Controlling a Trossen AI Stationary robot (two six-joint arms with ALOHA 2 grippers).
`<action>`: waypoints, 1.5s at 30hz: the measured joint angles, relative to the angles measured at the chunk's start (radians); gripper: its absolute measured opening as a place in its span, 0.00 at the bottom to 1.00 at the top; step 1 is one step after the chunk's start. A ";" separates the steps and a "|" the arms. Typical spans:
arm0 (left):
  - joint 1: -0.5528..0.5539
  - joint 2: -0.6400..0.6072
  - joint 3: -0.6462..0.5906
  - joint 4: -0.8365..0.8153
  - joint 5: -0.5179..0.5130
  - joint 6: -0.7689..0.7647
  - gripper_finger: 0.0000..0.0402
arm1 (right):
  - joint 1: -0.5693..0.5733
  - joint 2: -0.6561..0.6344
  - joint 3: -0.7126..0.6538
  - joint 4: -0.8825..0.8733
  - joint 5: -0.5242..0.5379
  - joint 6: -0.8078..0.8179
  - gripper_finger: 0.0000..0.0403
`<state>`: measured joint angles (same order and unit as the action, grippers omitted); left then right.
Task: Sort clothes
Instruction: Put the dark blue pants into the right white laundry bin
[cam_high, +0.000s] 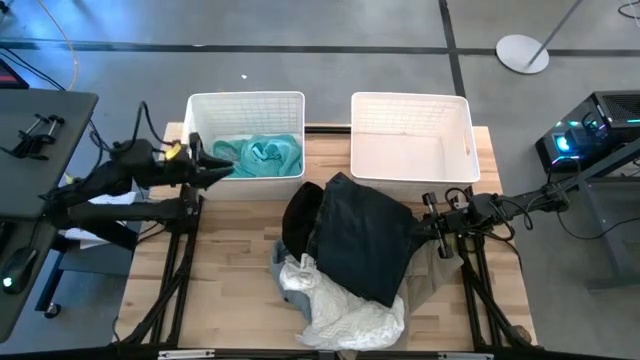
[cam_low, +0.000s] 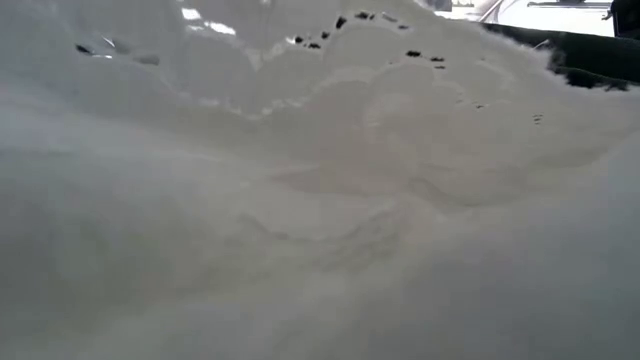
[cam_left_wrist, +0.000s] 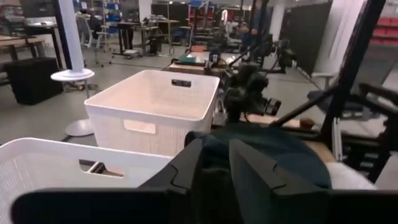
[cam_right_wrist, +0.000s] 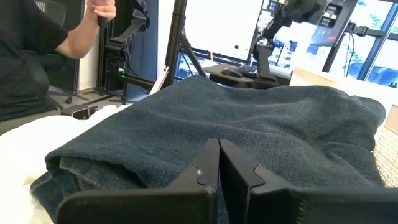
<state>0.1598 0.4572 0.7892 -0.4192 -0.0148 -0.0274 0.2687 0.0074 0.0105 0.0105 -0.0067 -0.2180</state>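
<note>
Dark denim lies right ahead of my right pincer (cam_right_wrist: 217, 163), whose fingers are pressed together on nothing, tips just short of the black garment (cam_high: 362, 238) heaped mid-bench. My left pincer (cam_high: 218, 170) hangs over the near rim of the left basket (cam_high: 205, 102) at the bench's far-left corner, fingers slightly parted and holding nothing. A teal garment (cam_high: 262, 155) already sits in that basket. Beyond, the right basket (cam_high: 410, 103) at the far edge looks empty. A white garment (cam_high: 340, 310) sprawls from under the black one toward the near edge, with a beige one (cam_high: 433, 262) peeking out by the right edge. My worry: the pile overlaps, so a pinch on the black cloth may drag the white piece along, or push the lot off the near edge.
</note>
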 joint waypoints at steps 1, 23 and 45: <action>-0.015 -0.001 -0.012 0.004 -0.020 0.012 0.15 | 0.000 0.000 0.000 0.000 0.000 0.000 0.00; -0.317 0.070 -0.026 -0.006 -0.389 0.191 0.00 | 0.000 0.000 0.000 0.000 0.000 0.000 0.00; -0.598 0.140 -0.026 -0.009 -0.689 0.302 0.00 | 0.000 0.000 0.000 0.001 0.001 -0.008 0.00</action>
<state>-0.4379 0.5976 0.7631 -0.4278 -0.7036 0.2744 0.2687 0.0074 0.0102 0.0111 -0.0057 -0.2258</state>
